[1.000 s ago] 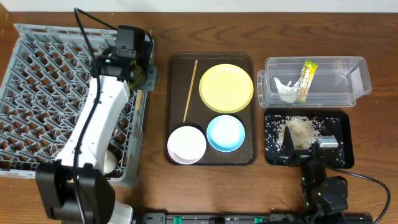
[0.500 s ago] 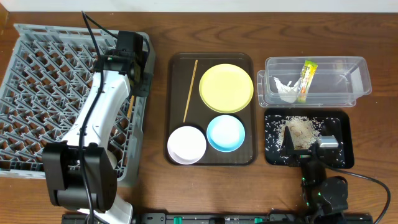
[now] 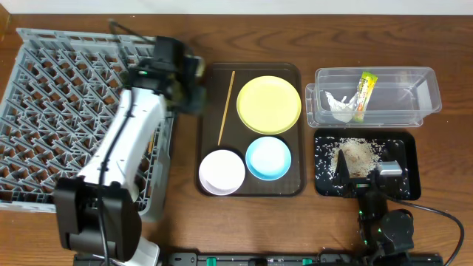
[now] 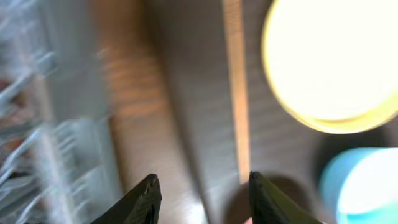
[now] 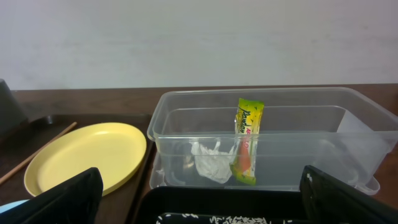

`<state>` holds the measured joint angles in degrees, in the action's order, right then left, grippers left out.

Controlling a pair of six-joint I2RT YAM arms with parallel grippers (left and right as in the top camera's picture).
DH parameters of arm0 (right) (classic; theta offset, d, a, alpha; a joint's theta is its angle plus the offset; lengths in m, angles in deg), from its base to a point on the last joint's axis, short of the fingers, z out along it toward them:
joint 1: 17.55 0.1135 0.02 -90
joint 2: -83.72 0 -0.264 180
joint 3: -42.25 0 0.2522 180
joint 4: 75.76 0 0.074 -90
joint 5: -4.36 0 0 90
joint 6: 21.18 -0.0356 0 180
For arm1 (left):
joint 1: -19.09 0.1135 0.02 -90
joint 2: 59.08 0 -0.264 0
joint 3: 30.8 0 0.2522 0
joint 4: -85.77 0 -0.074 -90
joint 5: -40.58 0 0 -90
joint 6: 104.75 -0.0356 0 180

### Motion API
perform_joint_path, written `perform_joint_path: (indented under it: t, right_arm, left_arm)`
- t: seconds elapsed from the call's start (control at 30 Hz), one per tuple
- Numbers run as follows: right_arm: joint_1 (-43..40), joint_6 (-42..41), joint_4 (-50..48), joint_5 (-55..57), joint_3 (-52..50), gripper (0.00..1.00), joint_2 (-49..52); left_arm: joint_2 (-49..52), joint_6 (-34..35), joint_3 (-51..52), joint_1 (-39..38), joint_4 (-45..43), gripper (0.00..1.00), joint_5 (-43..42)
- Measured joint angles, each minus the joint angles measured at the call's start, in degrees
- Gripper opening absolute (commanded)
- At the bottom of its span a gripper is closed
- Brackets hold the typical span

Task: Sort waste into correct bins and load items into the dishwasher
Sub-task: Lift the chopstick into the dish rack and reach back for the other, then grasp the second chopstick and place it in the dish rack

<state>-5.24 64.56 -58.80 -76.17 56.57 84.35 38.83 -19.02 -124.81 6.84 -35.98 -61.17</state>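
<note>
Left end effector (image 4: 203, 186), fingers spread and empty, hovers just left of the chopstick (image 3: 226, 107), whose long axis runs front-to-back along the serving tray (image 3: 251, 193).

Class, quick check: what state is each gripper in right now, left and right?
Left gripper: open, holding nothing.
Right gripper: open, holding nothing.

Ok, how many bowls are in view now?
2. A round white bowl near-left on the dark brown serving tray, and a round light blue bowl just right of it. The left arm covers part of the grey lattice dish rack; another may hide there.
</note>
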Motion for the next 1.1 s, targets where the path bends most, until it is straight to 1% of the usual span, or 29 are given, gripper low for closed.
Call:
perform_joint_path:
  t: [0.13, 0.23, 0.33, 0.47, 0.6, 0.67, 0.7, 0.93, 0.97, 1.0, 1.03, 1.07, 1.1]
  right_arm:
    - [0.0, 0.0, 0.0, 0.0, 0.0, 0.99, 0.0]
    - [0.0, 0.0, 0.0, -0.02, 0.0, 0.99, 0.0]
    - [0.0, 0.0, 0.0, -0.02, 0.0, 0.99, 0.0]
    - [0.0, 0.0, 0.0, -0.02, 0.0, 0.99, 0.0]
    - [0.0, 0.0, 0.0, -0.02, 0.0, 0.99, 0.0]
    - [0.0, 0.0, 0.0, -0.02, 0.0, 0.99, 0.0]
    - [0.0, 0.0, 0.02, -0.02, 0.0, 0.99, 0.0]
    - [0.0, -0.02, 0.0, -0.02, 0.0, 0.99, 0.0]
    - [0.0, -0.02, 0.0, -0.02, 0.0, 0.99, 0.0]
    - [0.0, -0.02, 0.02, -0.02, 0.0, 0.99, 0.0]
    - [0.0, 0.0, 0.0, -0.02, 0.0, 0.99, 0.0]
    - [0.0, 0.0, 0.0, -0.02, 0.0, 0.99, 0.0]
    - [0.0, 0.0, -0.02, 0.0, 0.0, 0.99, 0.0]
  left_arm:
    - [2.43, 0.24, -0.15, -6.8, -4.72, 0.47, 1.49]
    - [6.6, 0.94, -0.22, -9.73, -7.54, 0.46, 3.19]
    - [11.63, 1.38, -0.22, -10.64, -9.6, 0.42, 4.35]
    - [16.55, 2.14, -0.22, -10.62, -10.56, 0.42, 6.29]
    - [18.56, 2.99, -0.22, -10.45, -10.69, 0.41, 7.82]
    - [18.67, 3.1, -0.22, -10.4, -11.06, 0.36, 8.09]
    - [18.67, 3.23, -0.22, -10.4, -11.32, 0.33, 8.22]
    - [20.06, 3.23, -0.24, -10.4, -11.98, 0.25, 8.76]
    - [20.85, 3.3, -0.24, -10.4, -11.96, 0.22, 8.74]
    - [21.07, 3.58, -0.66, -10.4, -12.04, 0.14, 8.74]
    - [21.24, 3.65, -0.85, -10.4, -12.04, 0.09, 8.79]
    - [21.42, 3.69, -0.9, -10.4, -11.98, 0.06, 8.61]
    - [21.42, 3.87, -1.05, -10.45, -11.69, 0.06, 8.74]
